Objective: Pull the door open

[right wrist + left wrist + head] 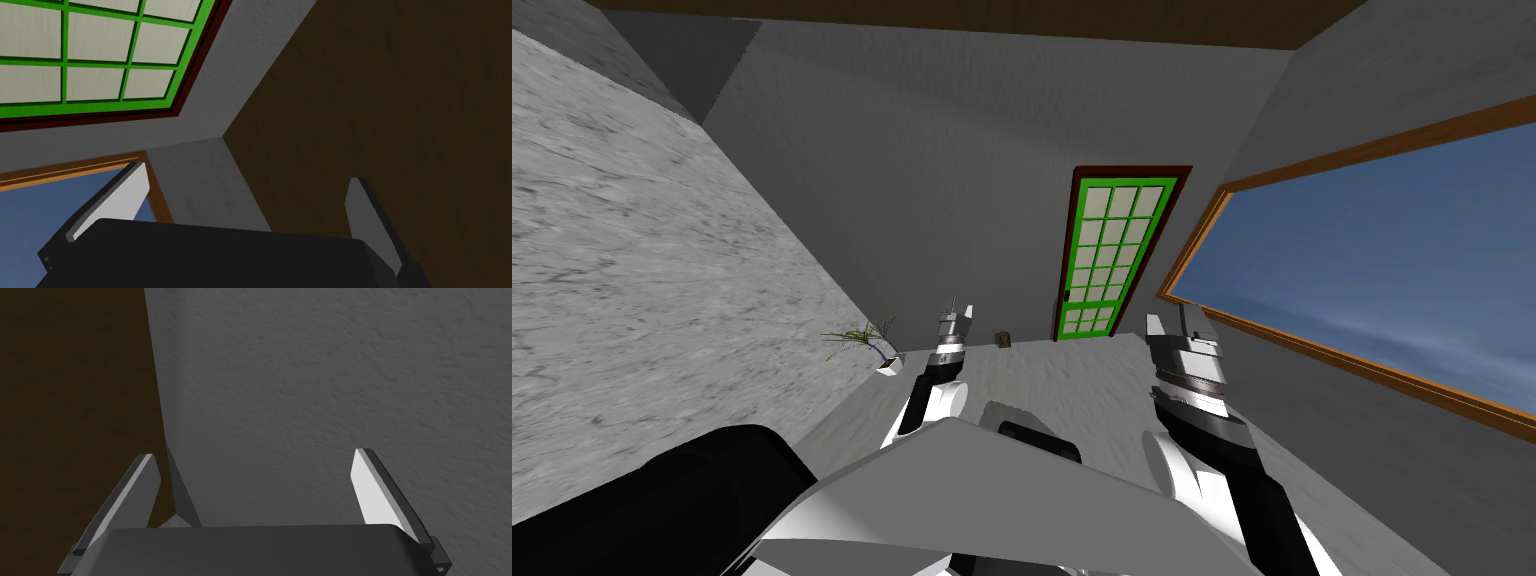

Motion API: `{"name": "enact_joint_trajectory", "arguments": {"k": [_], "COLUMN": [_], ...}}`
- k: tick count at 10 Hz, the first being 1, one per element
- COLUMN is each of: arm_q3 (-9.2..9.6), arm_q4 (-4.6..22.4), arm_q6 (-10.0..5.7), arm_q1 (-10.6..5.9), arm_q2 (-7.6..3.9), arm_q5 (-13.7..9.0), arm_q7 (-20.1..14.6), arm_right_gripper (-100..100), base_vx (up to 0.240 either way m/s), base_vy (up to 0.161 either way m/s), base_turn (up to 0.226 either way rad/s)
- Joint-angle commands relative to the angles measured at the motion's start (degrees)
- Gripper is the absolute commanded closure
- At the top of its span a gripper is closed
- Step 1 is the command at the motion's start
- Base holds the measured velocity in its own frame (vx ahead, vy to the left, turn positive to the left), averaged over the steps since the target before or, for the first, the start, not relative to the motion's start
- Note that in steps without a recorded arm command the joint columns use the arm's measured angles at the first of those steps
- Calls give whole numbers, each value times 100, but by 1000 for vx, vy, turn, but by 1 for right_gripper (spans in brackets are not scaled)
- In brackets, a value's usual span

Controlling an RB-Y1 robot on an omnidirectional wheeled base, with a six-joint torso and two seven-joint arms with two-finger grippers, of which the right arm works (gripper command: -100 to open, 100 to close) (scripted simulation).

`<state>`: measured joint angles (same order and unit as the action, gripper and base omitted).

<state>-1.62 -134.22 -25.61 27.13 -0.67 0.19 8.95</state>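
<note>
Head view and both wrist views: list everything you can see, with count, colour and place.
door: 1, green with pale panes, dark red frame, in the far wall
window: 1, blue, orange-brown frame, in the right-hand wall
plant: 1, thin green leaves in a white pot, on the floor at the foot of the left-hand wall
small box: 1, brown, on the floor by the far wall, left of the door
walls: grey, all round
ceiling: dark brown
floor: light grey
left gripper: 1, light grey fingers, open, raised ahead of me
right gripper: 1, light grey fingers, open, raised, far short of the door
</note>
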Motion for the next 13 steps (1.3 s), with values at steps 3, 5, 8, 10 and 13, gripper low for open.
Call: {"name": "enact_joint_trajectory", "arguments": {"k": [3, 5, 8, 10, 13], "arm_q3": [-96, -144, -236, -298, -368], "arm_q4": [401, 604, 985, 1245, 1538], "arm_q6": [-172, -258, -421, -532, -657], "arm_q1": [-34, -51, -84, -106, -131], "arm_q2": [-114, -159, -233, -277, -318], "arm_q5": [148, 223, 364, 460, 568], "arm_q7": [271, 408, 665, 840, 1037], "arm_right_gripper": [-100, -100, -100, -100, -100], "base_vx": [155, 147, 159, 140, 104], "base_vy": [-14, -6, -12, -40, -22], "base_turn": [46, 36, 45, 39, 38]}}
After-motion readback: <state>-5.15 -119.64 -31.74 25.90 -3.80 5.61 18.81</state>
